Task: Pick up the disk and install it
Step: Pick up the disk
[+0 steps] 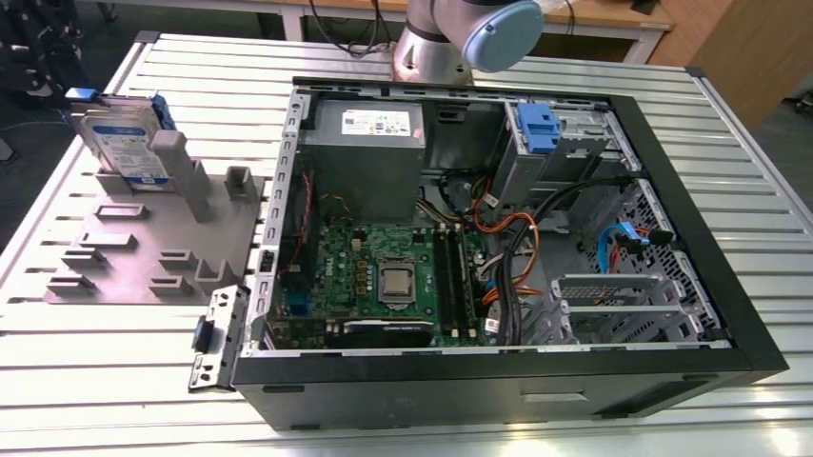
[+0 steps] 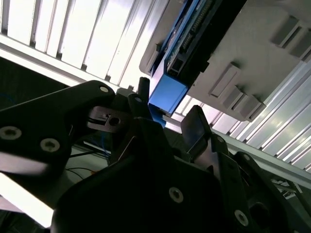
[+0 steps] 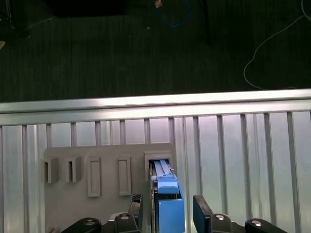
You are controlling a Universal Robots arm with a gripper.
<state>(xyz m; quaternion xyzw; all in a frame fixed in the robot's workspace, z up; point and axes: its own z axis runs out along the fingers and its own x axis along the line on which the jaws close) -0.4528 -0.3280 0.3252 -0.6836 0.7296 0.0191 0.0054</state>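
Disk (image 1: 124, 143) upright in grey holder (image 1: 133, 249) on bench (image 1: 76, 367), outside computer case (image 1: 508, 386). Claw (image 3: 168, 201) open, fingers (image 3: 200, 212) either side of disk's blue end, not gripping. Pick-up, install both undone.

Arm (image 1: 464, 38) cropped at the exterior view's top; foot of the disk (image 1: 121, 143) hidden in grey stand (image 1: 128, 257).

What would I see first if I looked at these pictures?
The open computer case in the middle of the metal table, its green board showing. On the exterior view's left, the disk stands upright in a grey rack. In the first wrist view, the open gripper straddles its blue end.
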